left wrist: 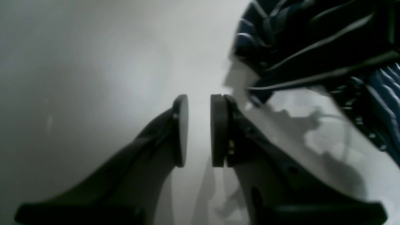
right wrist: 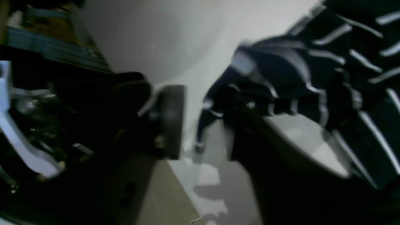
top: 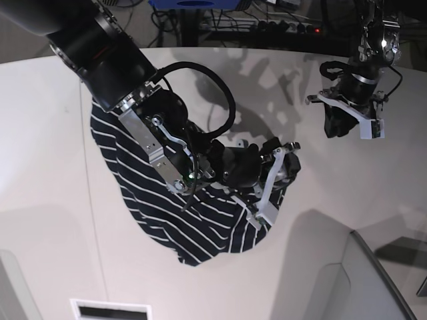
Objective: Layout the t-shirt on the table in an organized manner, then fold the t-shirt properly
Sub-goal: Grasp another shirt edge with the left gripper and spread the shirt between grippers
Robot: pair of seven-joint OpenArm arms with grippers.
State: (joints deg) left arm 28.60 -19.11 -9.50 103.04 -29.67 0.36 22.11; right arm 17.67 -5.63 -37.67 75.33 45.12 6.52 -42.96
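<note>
The dark striped t-shirt (top: 153, 193) lies crumpled on the white table (top: 53, 220), running from the upper left down to the middle. My right gripper (top: 280, 177) sits at the shirt's right end. In the blurred right wrist view its jaws (right wrist: 201, 103) stand apart, and a bunched edge of the t-shirt (right wrist: 312, 72) drapes over the right-hand finger (right wrist: 237, 137). My left gripper (top: 339, 125) hovers over bare table at the back right. Its pads (left wrist: 200, 103) show a narrow gap with nothing in it. The t-shirt (left wrist: 312, 40) is off to its upper right.
Cables and a power strip (top: 287, 23) lie behind the table's curved far edge. A thin dark seam (top: 93, 220) runs down the tabletop at the left. A grey raised surface (top: 360, 280) fills the lower right corner, and the floor past the table edge (right wrist: 156, 193) shows at the top.
</note>
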